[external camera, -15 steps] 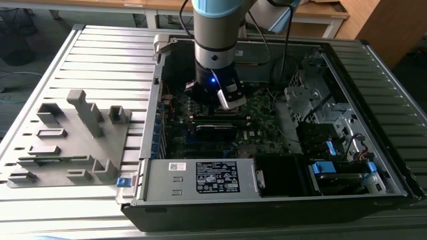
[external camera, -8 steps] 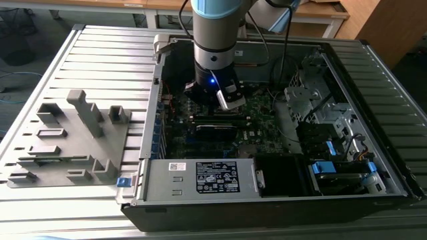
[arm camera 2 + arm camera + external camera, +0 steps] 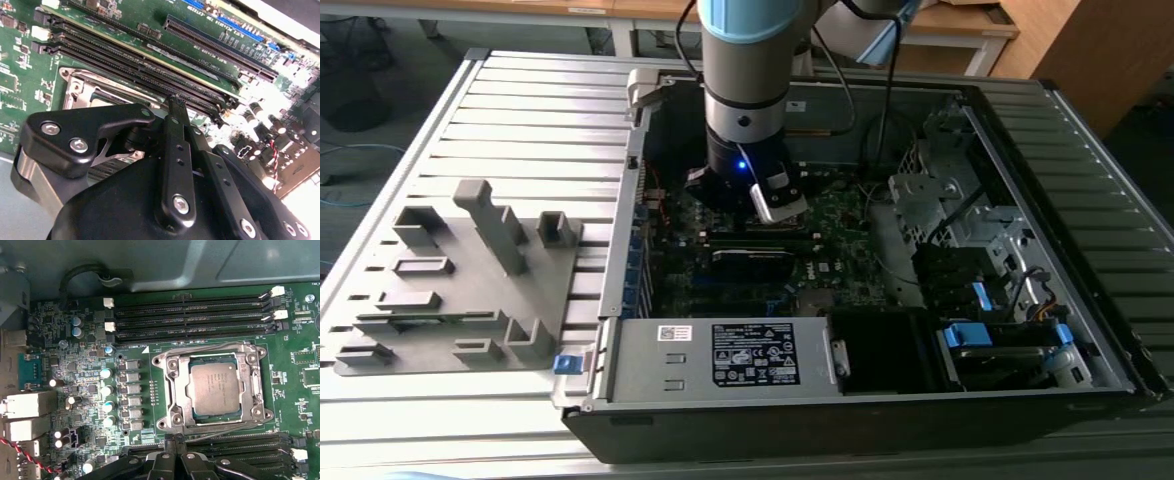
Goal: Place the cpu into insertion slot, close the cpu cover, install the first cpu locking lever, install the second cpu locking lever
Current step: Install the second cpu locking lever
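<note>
Inside the open computer case (image 3: 1067, 330) that lies on its side on the slatted table (image 3: 520, 110), the arm reaches straight down over the green motherboard (image 3: 75, 340), with the claw (image 3: 174, 442) hanging just above the socket's edge nearest the second bank of memory slots. In the first wrist view the cpu (image 3: 216, 388) already sits flat in its socket, its dull silver top facing up, and the cpu cover (image 3: 176, 385) is folded down around it as a square metal frame, so the chip shows through the cut-out middle. Thin wire levers (image 3: 220, 346) run along two opposite sides of that frame; whether they are hooked under their catches is too fine to tell. The claw's fingers (image 3: 168, 446) are drawn together into a narrow tip and carry nothing, which suits pushing or hooking a slim lever rather than carrying a part. In the second wrist view the same closed fingers point down beside the long black memory slots (image 3: 150, 75), just off the socket frame, so the tip seems placed to work at the socket's rim rather than over the chip itself. A grey fixture block (image 3: 467, 280) with upright posts rests on the table near its edge on the exterior view's left, well apart from the case and untouched by the arm.
</note>
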Available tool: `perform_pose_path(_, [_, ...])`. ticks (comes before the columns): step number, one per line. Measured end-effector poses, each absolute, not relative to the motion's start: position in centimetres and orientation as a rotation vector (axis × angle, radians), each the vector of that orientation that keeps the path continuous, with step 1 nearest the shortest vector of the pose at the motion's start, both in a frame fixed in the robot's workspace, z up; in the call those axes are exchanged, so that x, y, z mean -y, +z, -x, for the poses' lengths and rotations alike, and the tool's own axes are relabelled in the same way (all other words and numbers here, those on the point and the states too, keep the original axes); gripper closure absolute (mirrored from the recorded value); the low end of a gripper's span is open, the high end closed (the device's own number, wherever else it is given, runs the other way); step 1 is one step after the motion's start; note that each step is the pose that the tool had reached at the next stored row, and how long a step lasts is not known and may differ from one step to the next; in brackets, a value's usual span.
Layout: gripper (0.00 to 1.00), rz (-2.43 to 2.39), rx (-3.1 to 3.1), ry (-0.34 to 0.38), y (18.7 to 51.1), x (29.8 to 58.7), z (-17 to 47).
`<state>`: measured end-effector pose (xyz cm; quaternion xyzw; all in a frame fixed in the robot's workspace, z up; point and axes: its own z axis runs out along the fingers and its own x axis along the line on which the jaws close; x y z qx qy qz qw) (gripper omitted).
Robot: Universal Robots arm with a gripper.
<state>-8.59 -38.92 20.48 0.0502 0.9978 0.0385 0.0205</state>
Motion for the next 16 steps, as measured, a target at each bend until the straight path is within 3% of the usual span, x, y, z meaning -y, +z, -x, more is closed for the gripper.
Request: perform_pose_path(16, [0.89, -0.158, -3.092, 0.225, 19.97, 38.99, 9.33])
